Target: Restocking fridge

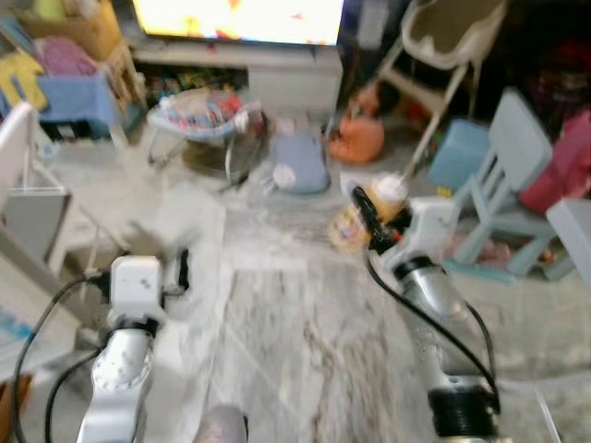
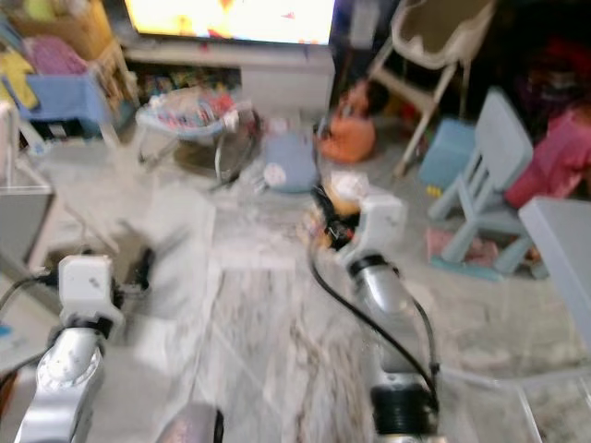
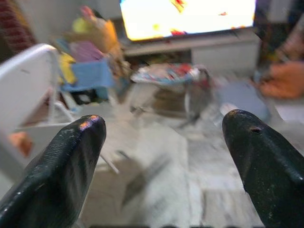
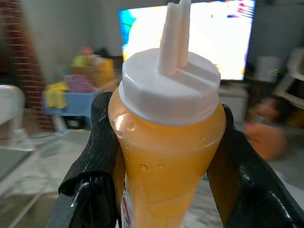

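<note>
A pale marbled floor spreads across a living room, the head views blurred. Along the far wall a bright television screen glows above a low white cabinet, and a white high chair leans beside it. On the robot's right stands a pale blue child's chair, with something pink just behind it; on the left, a blue bin sits among yellow and pink clutter. In front of the cabinet a baby bouncer rests on the floor, near a blue-grey cushion and a small child in orange. The right gripper is raised ahead of the robot on its silver arm, its two black fingers pinching either side of an orange sauce bottle just below its white cap; the bottle stands upright between them (a narrow white nozzle rises from the cap, and small droplets cling to the inside of the plastic). In the head view the same bottle hangs above the floor, in front of the cushion. The left gripper is held low on the robot's left, its fingers spread wide apart with nothing between them.
</note>
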Controlling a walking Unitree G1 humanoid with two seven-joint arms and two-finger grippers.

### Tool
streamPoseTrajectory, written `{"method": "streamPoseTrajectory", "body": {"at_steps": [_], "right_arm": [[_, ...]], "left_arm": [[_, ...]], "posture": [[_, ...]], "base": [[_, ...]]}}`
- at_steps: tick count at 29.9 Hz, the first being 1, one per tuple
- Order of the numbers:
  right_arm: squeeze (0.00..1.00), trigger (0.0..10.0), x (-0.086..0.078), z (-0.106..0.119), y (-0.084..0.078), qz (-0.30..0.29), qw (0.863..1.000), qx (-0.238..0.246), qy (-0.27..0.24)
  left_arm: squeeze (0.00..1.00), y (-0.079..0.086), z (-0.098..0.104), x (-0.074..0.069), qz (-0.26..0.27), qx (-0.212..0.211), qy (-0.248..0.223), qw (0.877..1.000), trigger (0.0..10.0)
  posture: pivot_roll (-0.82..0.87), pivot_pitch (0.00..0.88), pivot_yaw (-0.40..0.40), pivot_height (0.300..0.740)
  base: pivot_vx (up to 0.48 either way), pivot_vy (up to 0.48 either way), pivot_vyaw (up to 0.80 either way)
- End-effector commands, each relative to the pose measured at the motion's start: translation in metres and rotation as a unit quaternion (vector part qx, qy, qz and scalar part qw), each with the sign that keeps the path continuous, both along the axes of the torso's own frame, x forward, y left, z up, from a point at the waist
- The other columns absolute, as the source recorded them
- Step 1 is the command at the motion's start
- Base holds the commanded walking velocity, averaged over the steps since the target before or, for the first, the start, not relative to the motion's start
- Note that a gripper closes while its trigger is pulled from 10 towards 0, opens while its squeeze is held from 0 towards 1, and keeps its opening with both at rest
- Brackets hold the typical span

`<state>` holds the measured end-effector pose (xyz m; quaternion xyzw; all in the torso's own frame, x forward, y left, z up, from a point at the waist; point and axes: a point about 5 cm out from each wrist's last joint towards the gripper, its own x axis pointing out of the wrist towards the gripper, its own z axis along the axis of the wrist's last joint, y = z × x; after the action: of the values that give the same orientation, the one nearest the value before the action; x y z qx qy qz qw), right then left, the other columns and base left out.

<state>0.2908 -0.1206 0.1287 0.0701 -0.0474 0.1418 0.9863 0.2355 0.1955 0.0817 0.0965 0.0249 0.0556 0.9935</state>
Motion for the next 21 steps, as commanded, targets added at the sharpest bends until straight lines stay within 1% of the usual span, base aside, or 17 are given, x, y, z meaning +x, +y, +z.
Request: {"method": "streamPoseTrajectory", "body": {"at_steps": [1, 7, 11, 12, 15, 18, 21], "right_arm": [[0.00, 10.0, 0.001, -0.001, -0.010, -0.011, 1.000, -0.004, -0.001], [0.00, 10.0, 0.006, -0.001, -0.007, -0.005, 1.000, -0.006, -0.001], [0.00, 10.0, 0.005, -0.003, -0.009, -0.013, 1.000, -0.006, 0.000], [0.00, 10.0, 0.003, -0.005, -0.010, -0.019, 1.000, -0.009, 0.004], [0.00, 10.0, 0.001, -0.007, -0.014, -0.028, 0.999, -0.022, 0.006], [0.00, 10.0, -0.002, -0.008, -0.019, -0.039, 0.999, -0.025, 0.007], [0.00, 10.0, -0.002, -0.008, -0.021, -0.042, 0.999, -0.026, 0.006]], "left_arm": [[0.00, -0.005, -0.003, 0.000, 0.000, -0.004, 0.002, 1.000, 10.0], [0.00, -0.009, -0.004, -0.002, 0.000, -0.003, 0.003, 1.000, 10.0], [0.00, -0.008, -0.006, -0.002, 0.000, -0.004, 0.016, 1.000, 10.0], [0.00, -0.008, -0.007, -0.001, -0.003, -0.003, 0.020, 1.000, 10.0], [0.00, -0.007, -0.008, -0.001, -0.009, 0.000, 0.022, 1.000, 10.0], [0.00, -0.006, -0.008, 0.000, -0.020, 0.009, 0.026, 0.999, 10.0], [0.00, -0.007, -0.008, 0.002, -0.023, 0.011, 0.027, 0.999, 10.0]], "posture": [[0.17, 0.000, -0.101, 0.740], [0.18, 0.000, -0.104, 0.740], [0.16, 0.000, -0.089, 0.740], [0.15, 0.000, -0.082, 0.740], [0.13, 0.000, -0.071, 0.740], [0.12, 0.000, -0.062, 0.740], [0.11, 0.000, -0.058, 0.740]], "base": [[0.000, 0.000, 0.80], [0.000, 0.000, 0.80], [0.000, 0.000, 0.80], [0.000, 0.296, 0.59], [0.000, 0.457, 0.00], [0.000, 0.480, 0.00], [0.000, 0.480, 0.00]]}}
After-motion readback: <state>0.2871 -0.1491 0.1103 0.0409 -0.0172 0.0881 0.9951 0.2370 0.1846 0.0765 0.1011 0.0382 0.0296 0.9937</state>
